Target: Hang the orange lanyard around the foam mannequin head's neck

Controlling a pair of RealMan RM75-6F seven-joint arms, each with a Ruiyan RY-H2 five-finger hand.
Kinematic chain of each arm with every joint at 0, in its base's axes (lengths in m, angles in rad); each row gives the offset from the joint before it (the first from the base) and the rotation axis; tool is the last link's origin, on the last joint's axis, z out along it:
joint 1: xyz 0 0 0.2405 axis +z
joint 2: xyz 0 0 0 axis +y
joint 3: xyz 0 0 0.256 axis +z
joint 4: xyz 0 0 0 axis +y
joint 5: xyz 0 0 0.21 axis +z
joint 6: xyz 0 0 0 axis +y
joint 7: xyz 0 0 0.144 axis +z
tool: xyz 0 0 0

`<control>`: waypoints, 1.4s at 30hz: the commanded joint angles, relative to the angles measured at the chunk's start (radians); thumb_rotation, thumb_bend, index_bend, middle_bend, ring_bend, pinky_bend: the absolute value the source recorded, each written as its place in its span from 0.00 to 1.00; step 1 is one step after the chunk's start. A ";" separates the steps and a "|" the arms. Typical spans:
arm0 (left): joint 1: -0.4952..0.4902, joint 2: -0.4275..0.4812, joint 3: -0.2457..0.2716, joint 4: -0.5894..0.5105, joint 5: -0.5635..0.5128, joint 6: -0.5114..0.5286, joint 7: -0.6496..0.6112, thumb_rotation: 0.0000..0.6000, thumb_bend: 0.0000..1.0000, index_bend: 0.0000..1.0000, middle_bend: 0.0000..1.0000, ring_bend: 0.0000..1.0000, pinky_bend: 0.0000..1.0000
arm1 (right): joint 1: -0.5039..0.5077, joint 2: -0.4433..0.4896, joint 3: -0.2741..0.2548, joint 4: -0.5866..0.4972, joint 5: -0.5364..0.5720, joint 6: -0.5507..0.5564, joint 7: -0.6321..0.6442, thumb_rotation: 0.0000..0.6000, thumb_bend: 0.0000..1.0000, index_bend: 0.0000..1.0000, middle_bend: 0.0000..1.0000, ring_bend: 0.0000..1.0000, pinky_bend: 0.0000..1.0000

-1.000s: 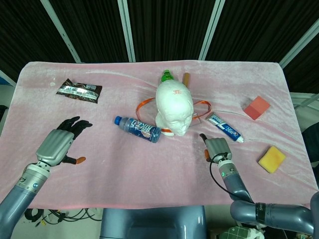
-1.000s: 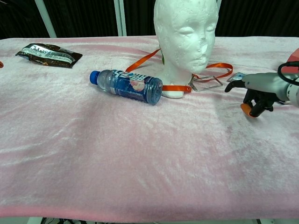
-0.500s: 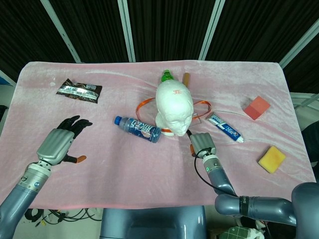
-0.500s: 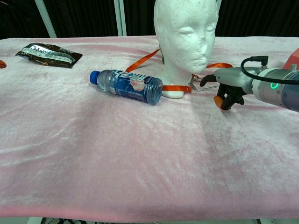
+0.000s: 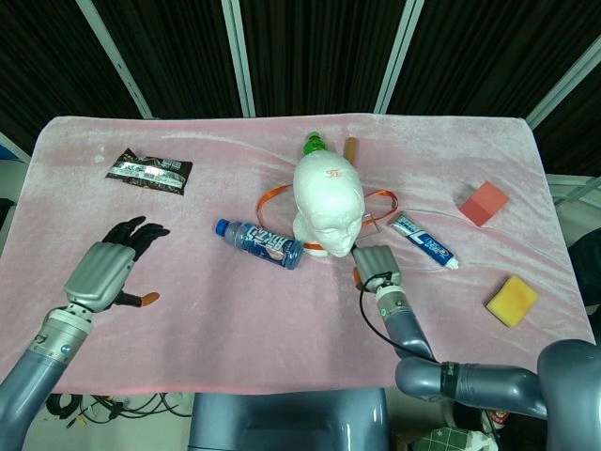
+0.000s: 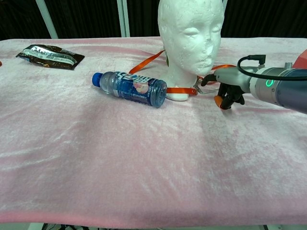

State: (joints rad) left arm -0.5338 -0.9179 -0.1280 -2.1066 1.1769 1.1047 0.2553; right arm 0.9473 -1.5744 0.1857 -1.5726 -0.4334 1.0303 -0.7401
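Right hand, fingers curled, is seen beside the smooth white foam head; whether the flat orange lanyard is pinched cannot be told. A ribbed blue bottle lies left.

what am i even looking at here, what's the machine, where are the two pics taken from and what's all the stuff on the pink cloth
It is a robot with two metal arms, each ending in a mechanical hand with fingers. One picture looks down from its head, the other looks forward from its chest, low over the table.

The left hand hovers at the table's left side, fingers spread, holding nothing. The right hand is just in front of the foam mannequin head, by the orange lanyard that lies around its base. I cannot tell whether it is gripping anything.

Also on the pink cloth: a water bottle lying down, a snack packet, a toothpaste tube, a red block, a yellow sponge, and a green-capped bottle behind the head.
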 commanded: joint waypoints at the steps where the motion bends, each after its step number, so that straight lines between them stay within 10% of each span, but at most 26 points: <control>1: 0.002 -0.007 0.000 0.002 0.006 0.005 -0.001 1.00 0.13 0.16 0.14 0.00 0.10 | 0.017 -0.014 0.012 0.040 0.019 -0.020 -0.005 1.00 0.65 0.13 0.75 0.78 0.62; 42: 0.020 -0.012 -0.001 0.007 0.017 0.032 0.004 1.00 0.13 0.16 0.14 0.00 0.10 | 0.030 -0.011 0.029 0.182 0.075 -0.081 0.024 1.00 0.65 0.13 0.75 0.78 0.62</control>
State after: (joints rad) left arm -0.5139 -0.9300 -0.1292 -2.0997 1.1940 1.1361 0.2588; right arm 0.9769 -1.5861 0.2146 -1.3935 -0.3596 0.9527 -0.7165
